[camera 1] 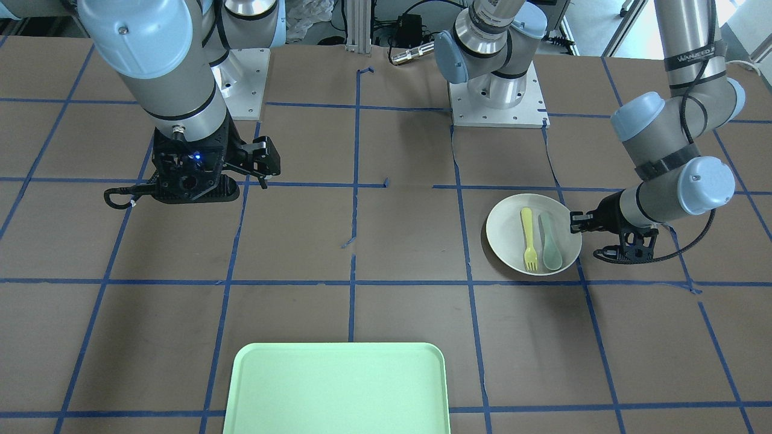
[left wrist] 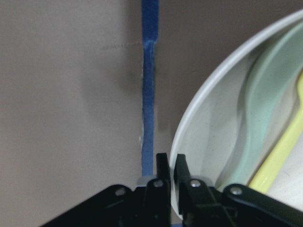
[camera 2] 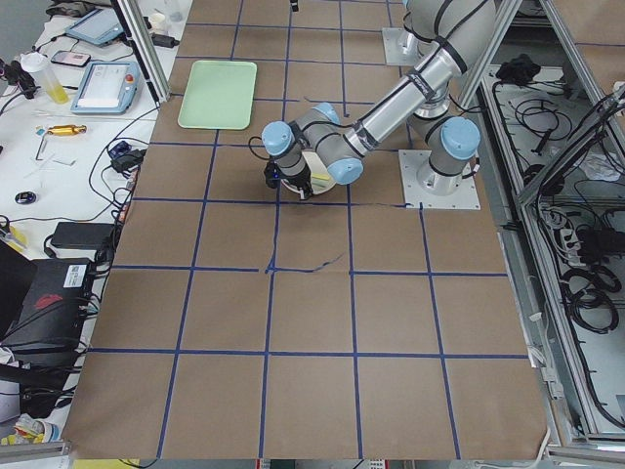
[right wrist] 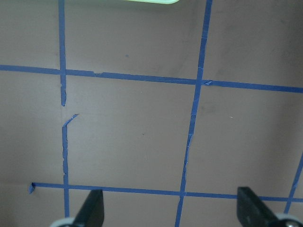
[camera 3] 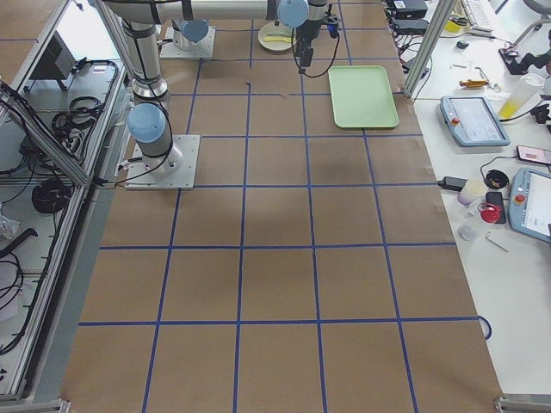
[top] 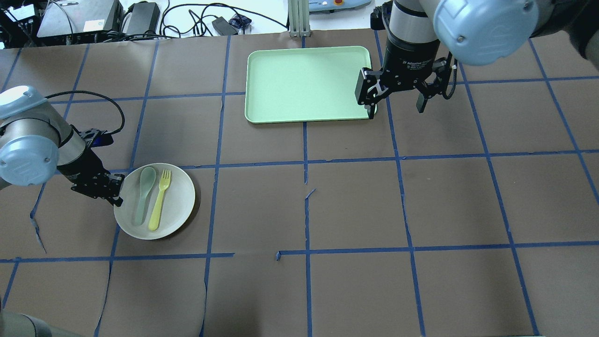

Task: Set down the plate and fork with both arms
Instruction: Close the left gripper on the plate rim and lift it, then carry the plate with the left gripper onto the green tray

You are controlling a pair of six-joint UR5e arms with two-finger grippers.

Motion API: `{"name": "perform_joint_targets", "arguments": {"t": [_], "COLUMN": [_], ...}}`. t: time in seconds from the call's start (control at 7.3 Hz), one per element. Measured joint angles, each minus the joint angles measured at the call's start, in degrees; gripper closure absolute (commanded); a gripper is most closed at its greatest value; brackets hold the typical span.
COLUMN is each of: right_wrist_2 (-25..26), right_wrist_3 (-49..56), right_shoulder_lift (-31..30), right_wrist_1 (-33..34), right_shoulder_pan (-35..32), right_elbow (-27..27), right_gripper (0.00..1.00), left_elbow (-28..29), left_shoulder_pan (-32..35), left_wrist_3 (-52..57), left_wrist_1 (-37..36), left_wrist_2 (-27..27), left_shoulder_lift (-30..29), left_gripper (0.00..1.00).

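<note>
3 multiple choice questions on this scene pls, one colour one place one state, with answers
1. What colour is the tray? A mint green B blue C off-white
2. Where does the fork lie? A on the tray B on the plate C under the plate
3. The left tool is: A open above the plate B shut on the fork C shut on the plate's rim
Answers: 1 A, the tray is pale green. 2 B, it lies in the plate next to the spoon. 3 C, the left wrist view shows its fingers pinching the rim.
</note>
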State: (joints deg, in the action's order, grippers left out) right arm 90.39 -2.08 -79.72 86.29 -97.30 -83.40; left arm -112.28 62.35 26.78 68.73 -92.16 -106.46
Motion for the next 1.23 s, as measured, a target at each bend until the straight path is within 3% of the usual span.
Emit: {"name": "perform_joint_targets", "arguments": {"t": [0.82, 1.23], "right_wrist_2": [0.54, 0.65], "right_wrist_3": [0.95, 1.06], "right_shoulder_lift": [0.00, -0.11], "right_wrist_1": [-0.39, -0.81], "right_shoulder_pan": [0.09, 0.53], "right_elbow": [0.42, 0.63], "right_gripper": [0.00, 0.00], "left_elbow": [8.46, 14.25], "left_shoulder_pan": [0.57, 7.59], "left_wrist_3": [-2.39, -16.25], "left_wrist_1": [12.29, 12.82], "left_wrist_2": [9.39, 17.95], "left_shoulder_lift": [-0.51, -2.13], "left_gripper": [1.00, 1.00]}}
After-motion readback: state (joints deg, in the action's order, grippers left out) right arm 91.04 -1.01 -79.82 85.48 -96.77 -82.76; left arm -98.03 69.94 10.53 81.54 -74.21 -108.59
